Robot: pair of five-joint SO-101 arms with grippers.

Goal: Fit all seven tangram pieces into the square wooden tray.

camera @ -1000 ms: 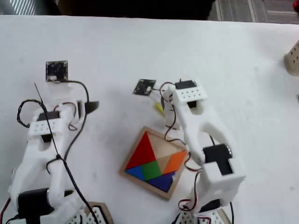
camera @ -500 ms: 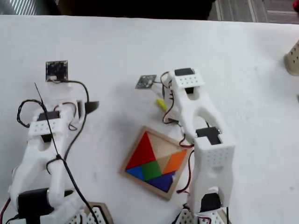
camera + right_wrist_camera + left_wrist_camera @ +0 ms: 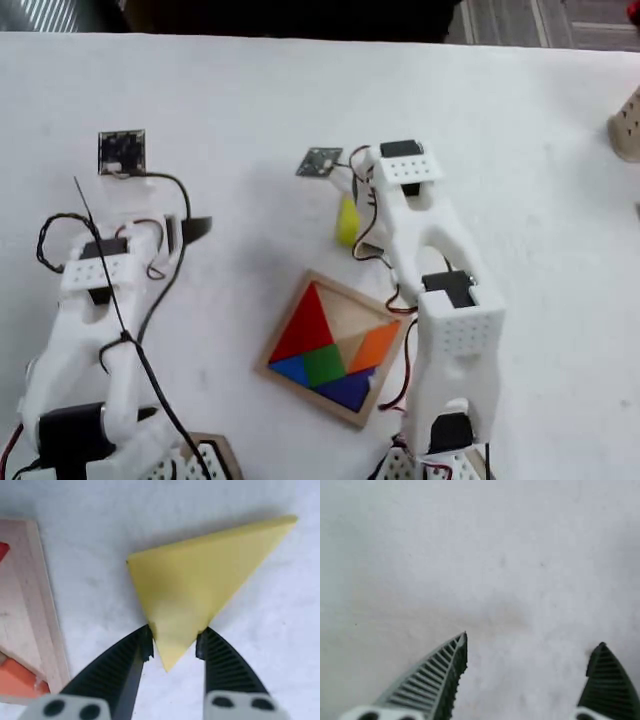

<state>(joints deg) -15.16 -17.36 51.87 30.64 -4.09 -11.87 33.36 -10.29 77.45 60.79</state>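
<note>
The square wooden tray lies between the two arms, tilted like a diamond. In it lie a red triangle, a green piece, a blue piece, a dark blue piece and an orange piece; bare wood shows in its far part. My right gripper is shut on one corner of a yellow triangle, which sits just beyond the tray's far corner. The tray's edge lies beside it. My left gripper stands open over bare table, well to the tray's left.
Two small black boards on wires are mounted on the grippers. A beige perforated object stands at the right edge. A wooden block sits by the left arm's base. Loose cables trail along both arms.
My right arm has lifted its elbow and drawn its wrist slightly farther from the tray; the yellow triangle now shows more fully. The left arm has not moved.
</note>
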